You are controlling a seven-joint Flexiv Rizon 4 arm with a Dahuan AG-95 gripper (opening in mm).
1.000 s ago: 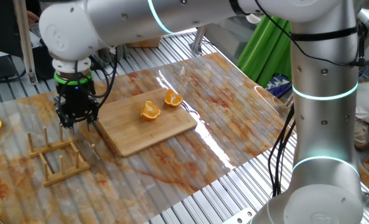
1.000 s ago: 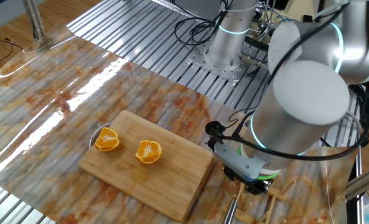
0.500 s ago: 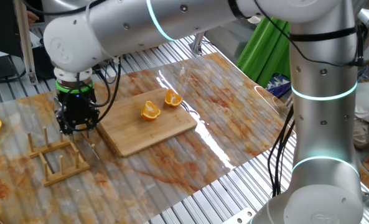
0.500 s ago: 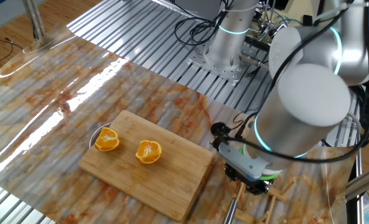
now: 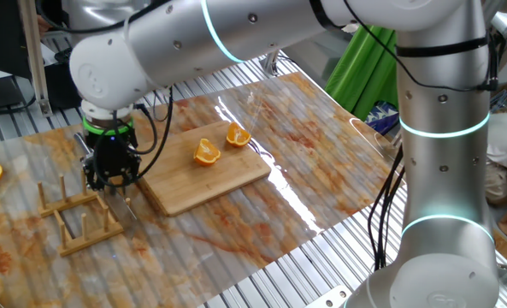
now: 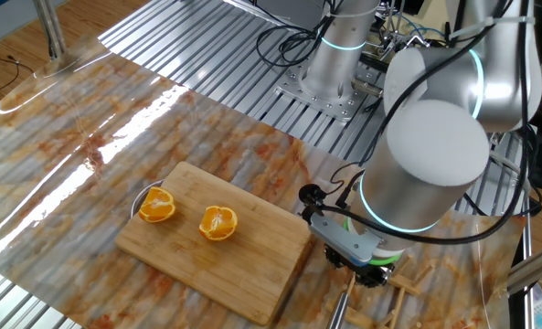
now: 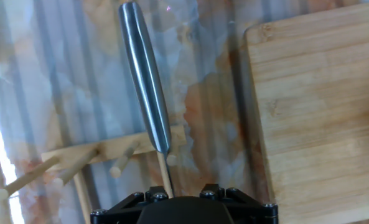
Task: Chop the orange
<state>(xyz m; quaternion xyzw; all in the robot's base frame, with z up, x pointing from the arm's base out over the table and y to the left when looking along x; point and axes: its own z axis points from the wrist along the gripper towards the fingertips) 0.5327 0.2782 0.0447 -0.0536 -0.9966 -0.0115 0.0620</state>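
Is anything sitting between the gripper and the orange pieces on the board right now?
Nothing visible. The gripper hangs open over the knife on the wooden rack, just off the end of the board. Only bare board separates it from the nearer orange piece.

orange pieces point(image 5: 206, 152): 3 | board point(image 5: 203, 175): 1 | rack point(image 5: 80, 222): 1 | knife point(image 7: 145, 78): 1
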